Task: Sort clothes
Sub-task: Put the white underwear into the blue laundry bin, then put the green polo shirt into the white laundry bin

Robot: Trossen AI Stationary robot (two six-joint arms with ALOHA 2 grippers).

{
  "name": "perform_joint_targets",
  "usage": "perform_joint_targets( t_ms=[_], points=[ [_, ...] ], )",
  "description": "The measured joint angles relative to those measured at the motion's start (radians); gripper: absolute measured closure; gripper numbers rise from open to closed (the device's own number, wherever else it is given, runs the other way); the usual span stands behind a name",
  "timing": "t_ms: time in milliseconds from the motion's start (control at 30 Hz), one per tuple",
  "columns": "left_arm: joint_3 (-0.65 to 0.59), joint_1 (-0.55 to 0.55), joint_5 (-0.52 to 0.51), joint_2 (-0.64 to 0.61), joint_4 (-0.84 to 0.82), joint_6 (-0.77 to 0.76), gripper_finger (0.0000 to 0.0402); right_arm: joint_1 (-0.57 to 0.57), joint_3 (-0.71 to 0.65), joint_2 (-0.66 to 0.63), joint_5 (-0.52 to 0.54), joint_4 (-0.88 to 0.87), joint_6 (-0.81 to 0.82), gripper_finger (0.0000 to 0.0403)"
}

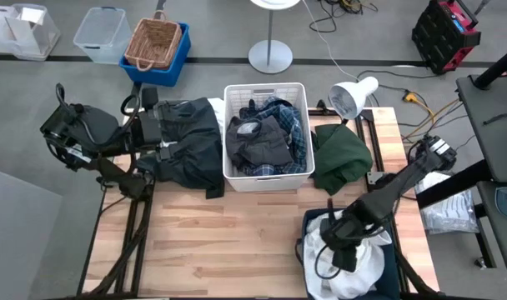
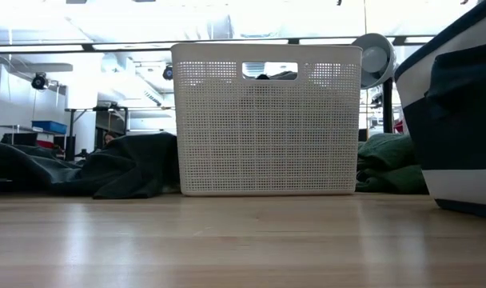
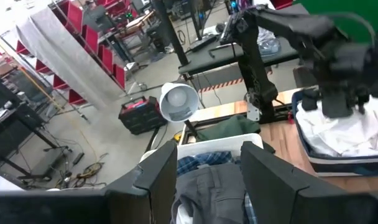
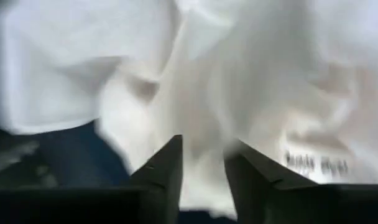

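Observation:
A white plastic bin [image 1: 266, 180] at the table's far middle holds a blue-and-white plaid shirt [image 1: 293, 117] and a dark grey piece [image 1: 258, 140]. A black pile [image 1: 191, 148] lies left of the bin and a dark green piece [image 1: 341, 154] lies right of it. White clothes [image 1: 368, 268] fill the dark blue bin [image 1: 310, 225] at the near right. My left gripper [image 3: 207, 169] is open over the black pile and faces the white bin. My right gripper [image 4: 203, 165] is open and points down into the dark blue bin, close over the white clothes [image 4: 270, 74]. My right gripper stands over the white clothes from above. The white cloth [image 4: 201, 124] shows in the gap between its fingers. Whether the fingers touch it, I cannot tell.
A white desk lamp [image 1: 350, 96] stands at the far right corner, behind the green piece. Bare wooden table top [image 1: 228, 242] lies in front of the white bin. On the floor beyond the table stand a blue crate with a wicker basket [image 1: 156, 43] and clear boxes.

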Motion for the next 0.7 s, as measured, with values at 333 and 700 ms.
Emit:
perform_joint_targets(
  t_ms=[333, 700],
  points=[
    [-0.001, 0.000, 0.000, 0.000, -0.035, 0.000, 0.0244, -0.021, 0.282, -0.118, 0.327, -0.469, 0.159, 0.0195],
    [-0.001, 0.000, -0.001, 0.001, -0.042, -0.006, 0.0244, -0.476, 0.100, -0.313, 0.814, -0.507, 0.084, 0.0183]
  ],
)
